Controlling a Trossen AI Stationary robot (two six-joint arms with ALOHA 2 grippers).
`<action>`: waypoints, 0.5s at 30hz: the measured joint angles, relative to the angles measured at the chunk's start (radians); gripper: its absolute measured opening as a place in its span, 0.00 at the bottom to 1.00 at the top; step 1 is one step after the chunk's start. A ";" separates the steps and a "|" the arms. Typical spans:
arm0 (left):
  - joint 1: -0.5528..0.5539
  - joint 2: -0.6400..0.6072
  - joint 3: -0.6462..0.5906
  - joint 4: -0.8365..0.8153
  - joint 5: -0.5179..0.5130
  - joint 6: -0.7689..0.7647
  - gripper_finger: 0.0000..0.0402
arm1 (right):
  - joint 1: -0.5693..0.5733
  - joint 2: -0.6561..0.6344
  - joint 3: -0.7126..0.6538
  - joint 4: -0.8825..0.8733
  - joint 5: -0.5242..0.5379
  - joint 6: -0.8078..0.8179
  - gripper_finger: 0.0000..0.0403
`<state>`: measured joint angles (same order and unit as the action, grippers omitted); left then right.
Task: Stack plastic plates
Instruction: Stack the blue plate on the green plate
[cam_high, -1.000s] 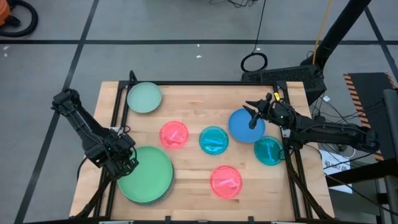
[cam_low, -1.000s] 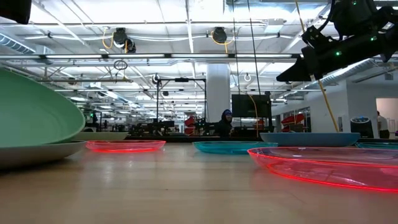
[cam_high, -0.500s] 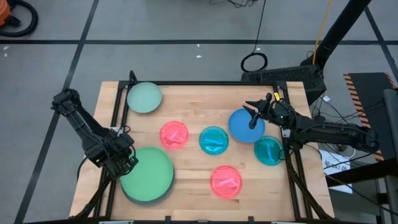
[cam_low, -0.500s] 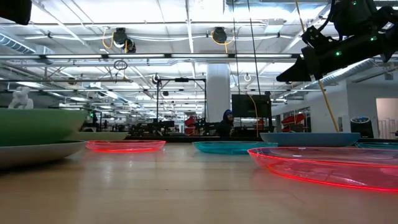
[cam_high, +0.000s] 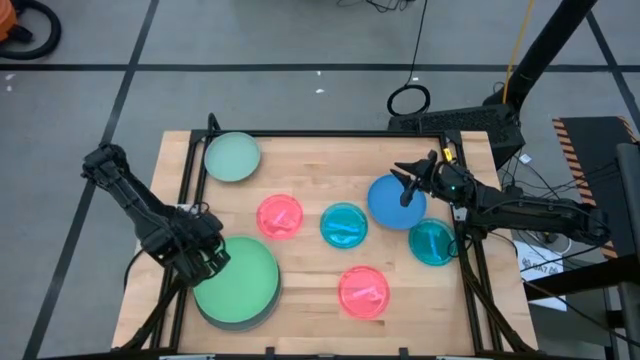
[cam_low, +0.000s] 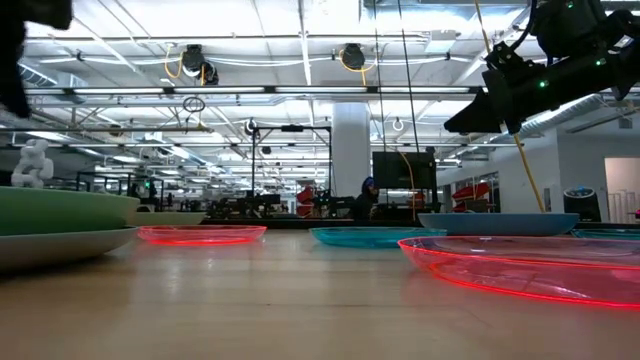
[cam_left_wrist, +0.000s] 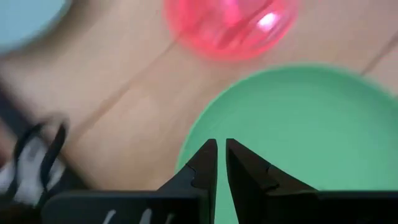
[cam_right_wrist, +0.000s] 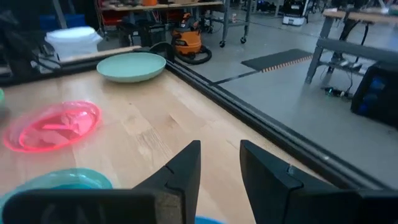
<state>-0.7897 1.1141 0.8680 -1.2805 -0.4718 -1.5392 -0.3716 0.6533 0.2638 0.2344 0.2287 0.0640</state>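
The large green plate (cam_high: 240, 285) lies level inside the large grey plate (cam_low: 62, 245) at the table's near left. My left gripper (cam_left_wrist: 221, 155) hangs above the green plate's left rim (cam_left_wrist: 193, 134), open by a narrow gap with nothing in it. My right gripper (cam_right_wrist: 221, 165) is open and hovers level over the blue plate (cam_high: 392, 203) at the right. Lying singly on the wood are a pale green plate (cam_high: 232, 157), two pink plates (cam_high: 280, 216) (cam_high: 363, 291) and two teal plates (cam_high: 344, 224) (cam_high: 432, 242).
A black frame rail (cam_high: 188, 180) runs along the table's left edge, and another rail (cam_right_wrist: 249, 112) borders the far side. Bare wood (cam_high: 320, 170) lies between the pale green plate and the blue one. Workshop benches and a seated person show beyond the table in the low view.
The green plate stood tilted a second ago, one edge raised high. It has dropped and now lies level in the grey plate. My left gripper has moved clear of it and turned a little above its rim. My right arm has stayed in place.
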 joint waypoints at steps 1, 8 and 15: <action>0.021 0.000 0.000 0.034 -0.037 0.063 0.10 | 0.000 0.000 0.000 0.000 -0.013 0.021 0.26; 0.253 0.000 0.000 0.286 -0.174 0.643 0.10 | 0.027 0.019 0.000 0.067 -0.152 0.172 0.26; 0.525 0.000 0.000 0.640 0.020 1.254 0.10 | 0.115 0.104 0.000 0.210 -0.151 0.213 0.26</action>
<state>-0.2650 1.1145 0.8684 -0.6400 -0.4521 -0.2847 -0.2567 0.7575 0.2638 0.4445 0.0776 0.2772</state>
